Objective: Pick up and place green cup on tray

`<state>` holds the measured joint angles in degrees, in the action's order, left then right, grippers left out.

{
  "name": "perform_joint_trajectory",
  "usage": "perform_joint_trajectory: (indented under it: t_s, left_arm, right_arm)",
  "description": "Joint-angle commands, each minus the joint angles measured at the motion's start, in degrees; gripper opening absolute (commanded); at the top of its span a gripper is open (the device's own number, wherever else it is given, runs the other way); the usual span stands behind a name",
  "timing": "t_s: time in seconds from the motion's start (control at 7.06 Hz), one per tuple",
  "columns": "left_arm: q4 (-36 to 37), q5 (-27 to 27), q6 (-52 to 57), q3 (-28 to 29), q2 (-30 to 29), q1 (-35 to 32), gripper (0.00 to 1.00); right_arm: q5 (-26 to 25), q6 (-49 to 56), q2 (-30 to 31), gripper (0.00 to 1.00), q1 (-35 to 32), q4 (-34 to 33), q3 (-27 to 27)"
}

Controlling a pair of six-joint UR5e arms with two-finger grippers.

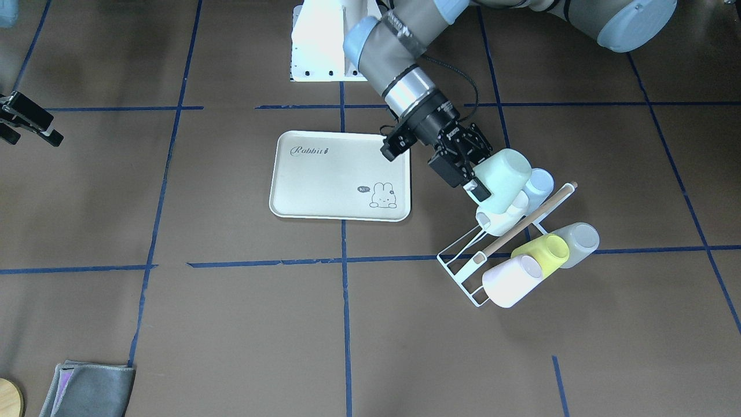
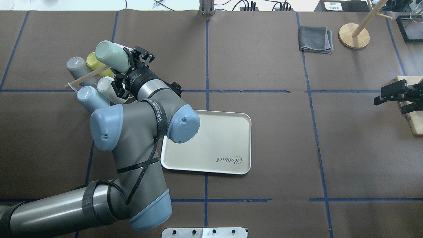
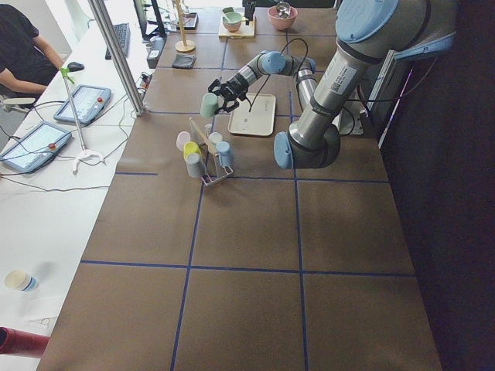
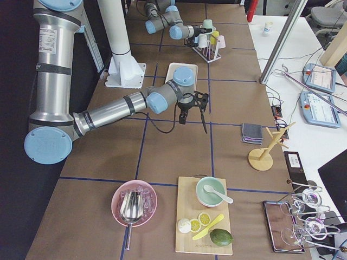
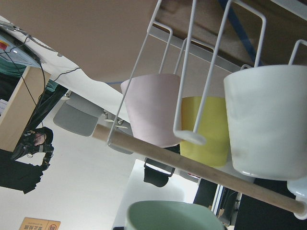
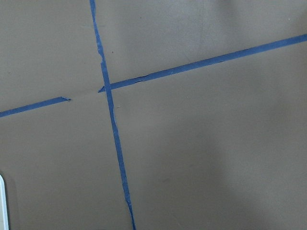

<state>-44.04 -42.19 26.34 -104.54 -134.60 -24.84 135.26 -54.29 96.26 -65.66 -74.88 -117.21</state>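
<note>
front-facing view: the left gripper [image 1: 473, 174] had its jaws clamped on the green cup [image 1: 505, 172], held tilted over the rack [image 1: 479, 258], partly hiding a white cup [image 1: 498, 219] and a pale blue cup [image 1: 542, 182]. the tray [image 1: 324, 185], printed "rabbit", lay on the bench [image 1: 173, 318] beside, apart from the cup. the right gripper [image 1: 35, 124], cut off at the edge, had jaws apart. overhead: the left arm [image 2: 138, 132] covered one tray corner. left wrist view: only the green cup's rim showed, below the rack's wooden bar [image 5: 192, 166].

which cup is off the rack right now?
The mint-green cup, gripped in the left pincer above the rack; the pink, yellow, grey, blue and white cups sit on it.
</note>
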Motion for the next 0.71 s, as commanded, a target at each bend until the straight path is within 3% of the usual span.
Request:
perform_joint_trajectory:
  t_s: [0.0,0.28,0.57]
  left_arm:
    - [-10.82,-7.41,-10.63,-9.69,1.62,-0.29,0.47]
    - [-30.83,-11.75,-28.27,-10.25,3.98,-0.21,0.45]
    - [-52.79,-12.21,-45.58,-9.29,9.5,-0.21,0.45]
  right_arm:
    - [-0.09,0.59,0.07,1.0,0.0,0.0,0.23]
    - [-0.09,1.12,0.16,1.0,-0.44,0.0,0.23]
    - [-0.09,1.21,0.33,1.0,-1.57,-0.09,0.32]
